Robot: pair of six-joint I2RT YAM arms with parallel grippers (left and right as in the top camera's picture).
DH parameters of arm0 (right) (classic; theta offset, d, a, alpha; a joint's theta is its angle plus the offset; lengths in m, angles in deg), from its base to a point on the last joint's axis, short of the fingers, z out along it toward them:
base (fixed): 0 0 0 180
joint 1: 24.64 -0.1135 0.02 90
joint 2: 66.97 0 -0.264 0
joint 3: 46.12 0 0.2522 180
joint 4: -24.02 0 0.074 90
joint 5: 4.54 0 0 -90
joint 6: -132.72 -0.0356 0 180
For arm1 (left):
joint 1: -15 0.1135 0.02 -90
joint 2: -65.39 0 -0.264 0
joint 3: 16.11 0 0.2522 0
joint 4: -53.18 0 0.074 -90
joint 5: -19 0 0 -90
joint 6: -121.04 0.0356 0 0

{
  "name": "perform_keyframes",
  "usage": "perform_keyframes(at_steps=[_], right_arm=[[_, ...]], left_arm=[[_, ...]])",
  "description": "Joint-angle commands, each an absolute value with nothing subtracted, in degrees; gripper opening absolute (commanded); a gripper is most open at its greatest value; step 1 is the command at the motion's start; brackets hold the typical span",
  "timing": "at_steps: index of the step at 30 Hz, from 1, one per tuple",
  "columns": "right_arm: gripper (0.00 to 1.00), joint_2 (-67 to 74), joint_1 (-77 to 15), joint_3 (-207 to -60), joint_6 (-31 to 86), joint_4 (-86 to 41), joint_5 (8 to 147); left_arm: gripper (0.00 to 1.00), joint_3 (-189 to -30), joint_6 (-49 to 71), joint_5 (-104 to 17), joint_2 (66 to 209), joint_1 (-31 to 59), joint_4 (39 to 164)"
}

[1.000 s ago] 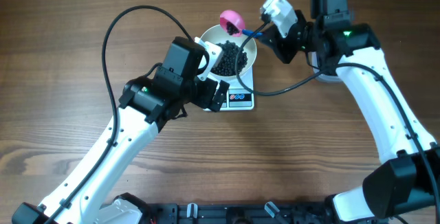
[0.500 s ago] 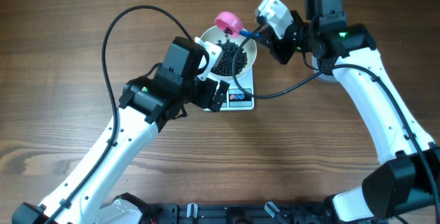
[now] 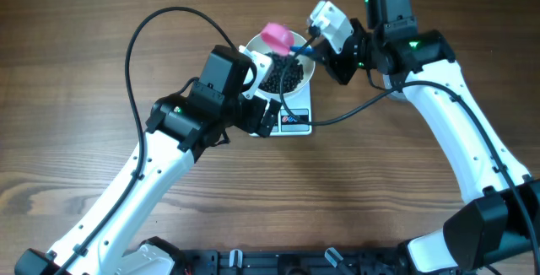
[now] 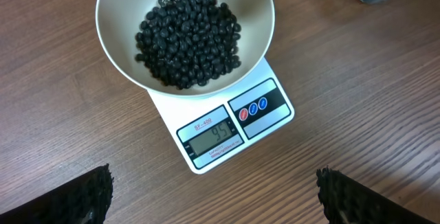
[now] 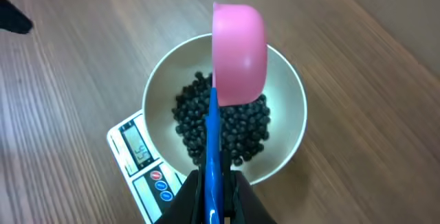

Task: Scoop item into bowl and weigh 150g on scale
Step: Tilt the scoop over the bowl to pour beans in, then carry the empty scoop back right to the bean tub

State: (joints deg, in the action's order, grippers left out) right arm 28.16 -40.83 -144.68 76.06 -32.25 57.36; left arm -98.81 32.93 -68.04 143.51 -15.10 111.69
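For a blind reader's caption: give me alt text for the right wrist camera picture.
The right claw, shut on a blue handle, holds a pink scoop over a white bowl of black beans. The bowl sits on a white scale on a wooden table.

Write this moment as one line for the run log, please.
right gripper shut on scoop, held over bowl | beans in bowl | bowl on scale | left gripper open, empty
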Motion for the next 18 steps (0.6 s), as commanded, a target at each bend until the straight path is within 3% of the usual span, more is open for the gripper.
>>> perform_keyframes(at_steps=[1,9,15,18], right_arm=[[0.04,27.3,-40.9,-145.5,76.3,-30.8,61.4],[0.04,25.2,-39.5,-145.5,61.8,-26.5,66.2],[0.04,20.0,-30.9,-145.5,57.9,-27.2,68.8],[0.04,18.2,-24.9,-145.5,55.6,-30.6,77.0]], left_arm=[[1.0,-98.4,33.8,-67.2,143.9,-15.4,111.7],[1.0,-98.4,33.8,-67.2,143.9,-15.4,111.7],[1.0,-98.4,33.8,-67.2,143.9,-15.4,111.7],[1.0,-98.4,33.8,-67.2,143.9,-15.4,111.7]])
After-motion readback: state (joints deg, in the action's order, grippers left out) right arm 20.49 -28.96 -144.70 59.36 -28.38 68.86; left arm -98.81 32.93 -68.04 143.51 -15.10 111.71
